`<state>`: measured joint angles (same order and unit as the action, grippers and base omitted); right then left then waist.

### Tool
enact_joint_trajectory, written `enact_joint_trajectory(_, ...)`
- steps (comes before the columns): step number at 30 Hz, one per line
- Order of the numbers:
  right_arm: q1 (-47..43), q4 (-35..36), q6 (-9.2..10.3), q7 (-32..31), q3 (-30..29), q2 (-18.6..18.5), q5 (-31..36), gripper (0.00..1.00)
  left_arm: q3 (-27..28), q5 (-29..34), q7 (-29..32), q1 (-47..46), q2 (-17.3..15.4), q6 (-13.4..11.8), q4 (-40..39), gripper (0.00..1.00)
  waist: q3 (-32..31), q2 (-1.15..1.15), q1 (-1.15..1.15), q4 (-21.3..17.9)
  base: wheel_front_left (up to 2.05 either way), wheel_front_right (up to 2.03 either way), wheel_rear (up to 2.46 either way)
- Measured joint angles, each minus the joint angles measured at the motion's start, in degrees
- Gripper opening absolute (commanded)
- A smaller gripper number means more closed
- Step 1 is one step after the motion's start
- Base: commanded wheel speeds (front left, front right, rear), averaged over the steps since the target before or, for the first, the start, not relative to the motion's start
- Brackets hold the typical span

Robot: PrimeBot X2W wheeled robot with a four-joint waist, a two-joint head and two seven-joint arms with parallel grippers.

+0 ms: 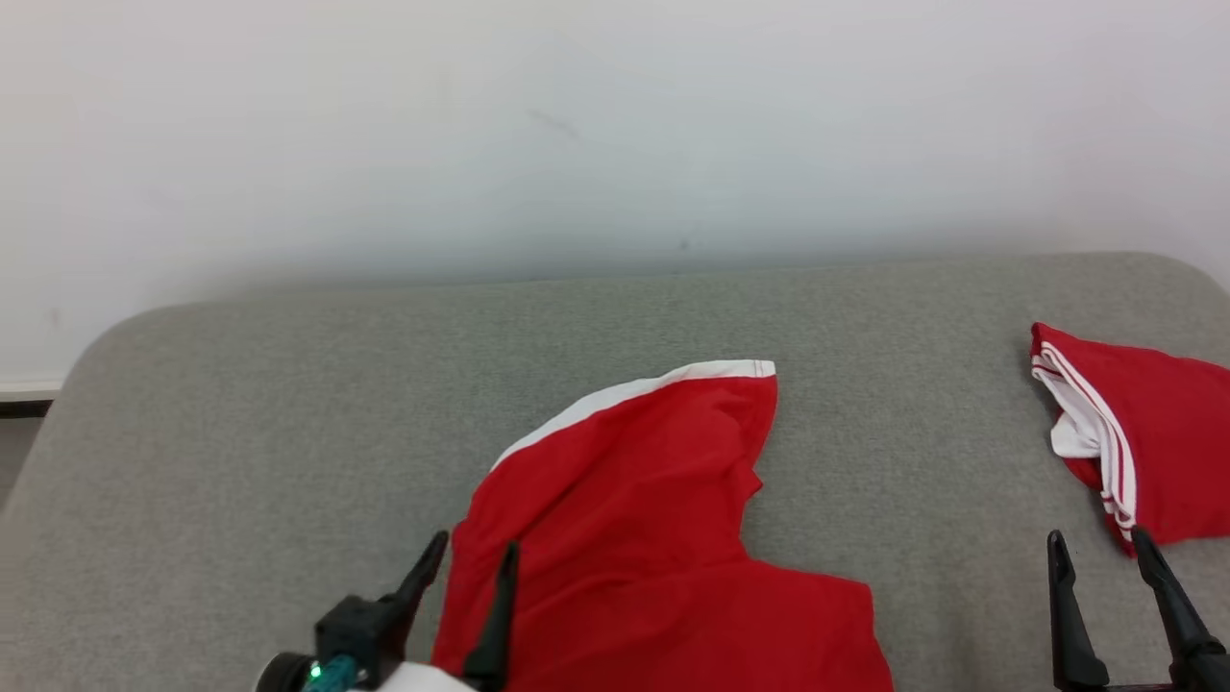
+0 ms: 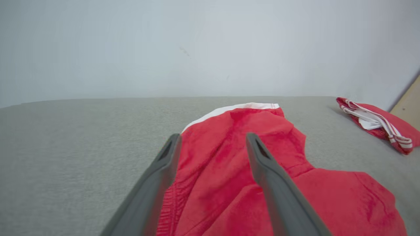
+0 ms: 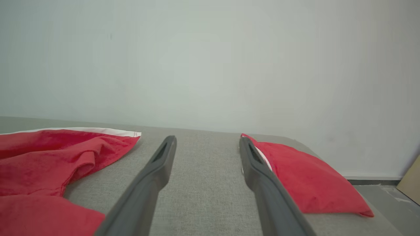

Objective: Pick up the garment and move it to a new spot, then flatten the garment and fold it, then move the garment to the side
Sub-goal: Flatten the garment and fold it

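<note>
Both jaws wide open, empty; left at red garment (image 1: 653, 538), folded red bundle (image 1: 1153, 452) beside right.

Pairs all round on a single grey desk (image 1: 288, 432).
Two red garments: one loose red garment (image 1: 653, 538) edged with one white band, one folded red garment (image 1: 1153, 442) with white stripes. Two pincers, the left pincer (image 1: 478, 544) and the right pincer (image 1: 1097, 535), each with two dark fingers, four fingers altogether. One pale wall (image 1: 615, 125) behind.
</note>
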<state>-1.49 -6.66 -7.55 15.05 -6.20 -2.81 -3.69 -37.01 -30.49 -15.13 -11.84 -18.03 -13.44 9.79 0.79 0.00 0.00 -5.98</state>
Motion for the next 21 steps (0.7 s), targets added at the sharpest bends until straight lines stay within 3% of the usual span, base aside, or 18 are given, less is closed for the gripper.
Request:
enact_joint_trajectory(11, -2.7, -2.89, 0.0, 0.0, 1.52, 0.01, -0.45, 1.0, 14.46, 6.09, 0.0, 12.77, 0.33, 0.92, -3.44, 1.0, -2.74, 0.0, 0.0, 5.79, 0.0, 0.0, 0.0)
enact_joint_trajectory(21, -4.01, -4.99, 0.0, 0.0, 3.33, 0.01, -2.82, 1.0, 25.27, 12.95, 0.0, 19.8, 4.99, 8.13, -2.59, 1.0, -3.7, 0.0, 0.0, 4.74, 0.0, 0.0, 0.0)
